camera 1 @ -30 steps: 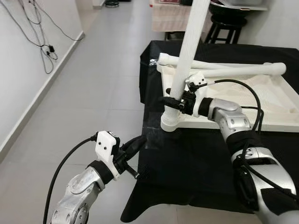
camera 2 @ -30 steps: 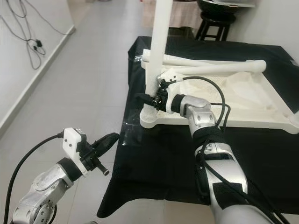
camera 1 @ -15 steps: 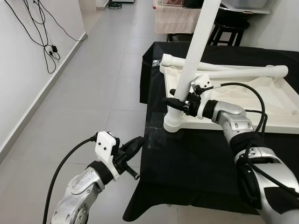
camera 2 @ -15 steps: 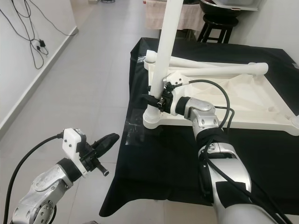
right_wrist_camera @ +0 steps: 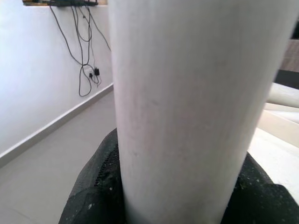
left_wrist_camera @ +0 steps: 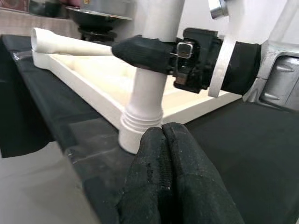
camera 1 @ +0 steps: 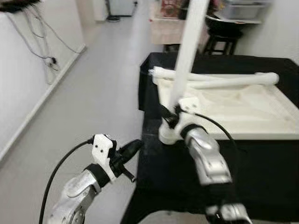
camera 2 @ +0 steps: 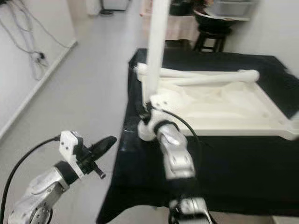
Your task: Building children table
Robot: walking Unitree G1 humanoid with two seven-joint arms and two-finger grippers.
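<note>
Black cloth [camera 1: 261,168] carries our tabletop [camera 1: 243,109]; our right gripper [left_wrist_camera: 140,52] clamps the upright leg [camera 1: 187,51], left gripper [camera 1: 132,147] closed, empty, just beside it

Whole head view shifting and blurring: camera moving, not objects.

Right arm [camera 1: 205,158] swinging inward, forearm now running nearly straight up frame centre instead of coming in from right edge.

Right gripper [camera 1: 171,117] staying clamped low on upright white leg [camera 1: 188,46], sliding slightly nearer leg's ribbed base collar [left_wrist_camera: 140,122].

Leg now standing closer to vertical, leaning less than one second ago.

Left gripper [camera 1: 132,147] drifting slightly lower beside black cloth edge [camera 1: 140,177], fingers remaining pressed together.
</note>
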